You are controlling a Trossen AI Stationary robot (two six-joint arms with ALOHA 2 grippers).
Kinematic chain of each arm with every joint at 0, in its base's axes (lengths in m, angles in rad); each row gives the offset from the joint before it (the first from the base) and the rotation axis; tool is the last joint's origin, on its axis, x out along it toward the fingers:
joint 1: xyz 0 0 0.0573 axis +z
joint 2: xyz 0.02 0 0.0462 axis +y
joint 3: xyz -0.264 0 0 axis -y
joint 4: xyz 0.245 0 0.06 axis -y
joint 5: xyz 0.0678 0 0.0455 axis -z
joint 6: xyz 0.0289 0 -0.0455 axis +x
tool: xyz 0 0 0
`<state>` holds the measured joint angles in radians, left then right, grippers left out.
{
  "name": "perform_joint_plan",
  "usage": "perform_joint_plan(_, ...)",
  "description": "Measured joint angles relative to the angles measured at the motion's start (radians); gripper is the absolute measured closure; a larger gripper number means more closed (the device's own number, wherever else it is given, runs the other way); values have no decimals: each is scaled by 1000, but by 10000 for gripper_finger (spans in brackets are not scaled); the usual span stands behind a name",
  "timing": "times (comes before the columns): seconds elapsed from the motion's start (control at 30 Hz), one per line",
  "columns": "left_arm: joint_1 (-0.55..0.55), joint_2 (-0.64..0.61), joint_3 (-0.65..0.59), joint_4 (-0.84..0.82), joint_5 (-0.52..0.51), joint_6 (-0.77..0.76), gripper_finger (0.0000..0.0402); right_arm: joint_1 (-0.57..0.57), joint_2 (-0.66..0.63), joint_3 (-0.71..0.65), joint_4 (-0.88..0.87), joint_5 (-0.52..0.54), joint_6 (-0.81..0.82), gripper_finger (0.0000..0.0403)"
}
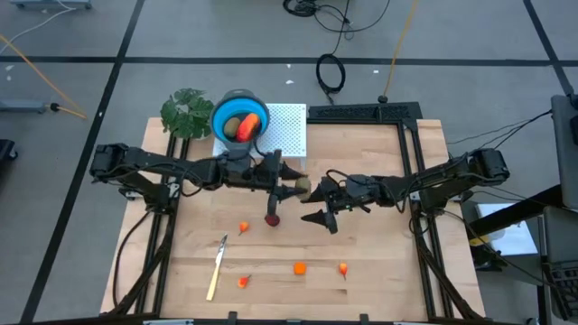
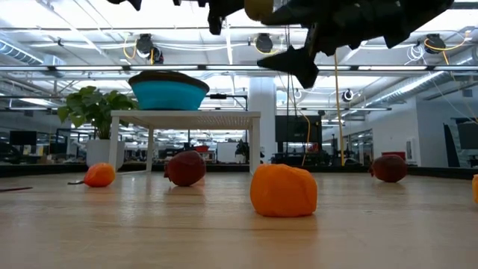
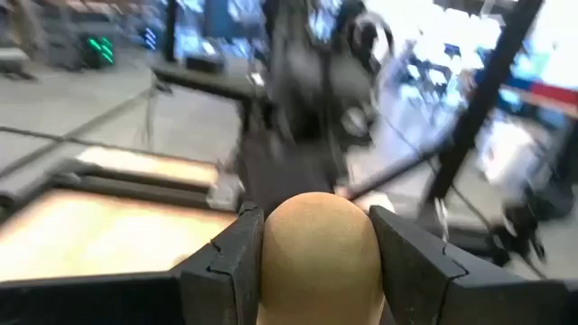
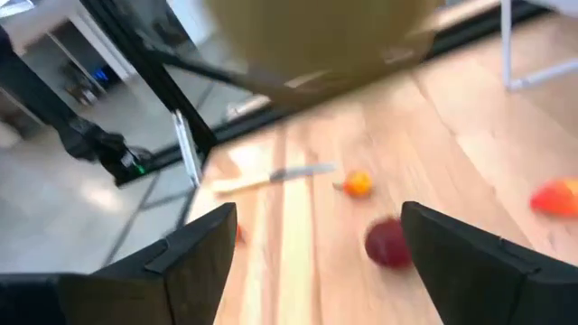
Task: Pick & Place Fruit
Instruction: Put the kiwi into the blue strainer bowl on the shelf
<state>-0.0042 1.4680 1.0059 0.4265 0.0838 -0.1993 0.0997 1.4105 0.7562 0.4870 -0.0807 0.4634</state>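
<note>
From above, the left gripper [image 1: 291, 183] sits over the table's [image 1: 379, 271] middle, fingers clamped on an olive-brown oval [image 1: 302, 186]. The right gripper [image 1: 318, 204] faces it just beside, fingers spread wide and empty. A dark red fruit [image 1: 273, 219] lies on the wood below them. Small orange pieces [image 1: 299, 267] are scattered nearer the front, by the knife [image 1: 217, 266]. The blue bowl [image 1: 238, 116] on the white stand [image 1: 289, 129] holds a brown piece and a red-orange piece [image 1: 249, 126]; a plant [image 1: 187, 112] stands beside it.

At table level, an orange piece [image 2: 283, 190] is nearest, with dark red fruit [image 2: 186, 167] behind; both grippers hang above.

The left wrist shows the oval [image 3: 318, 255] held between the two fingers [image 3: 226, 266], its long axis running straight out along them, rounded end pointing away.

The right wrist shows its fingers [image 4: 203, 248] well apart, the oval [image 4: 316, 36] beyond them, blurred.
</note>
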Motion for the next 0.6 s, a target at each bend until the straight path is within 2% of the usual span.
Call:
perform_joint_plan(0.1,26,-45,0,-33,-61,-69,230,1,0,0,-30,0,-5,100)
perform_joint_plan(0.27,81,-133,0,-102,-142,-258,230,6,0,-1,-58,7,-77,135)
perform_joint_plan(0.43,149,-226,0,-212,-164,-464,230,9,0,-1,-53,57,-159,186)
perform_joint_plan(0.6,224,-317,1,-324,-164,-605,229,9,0,-1,-52,59,-224,240)
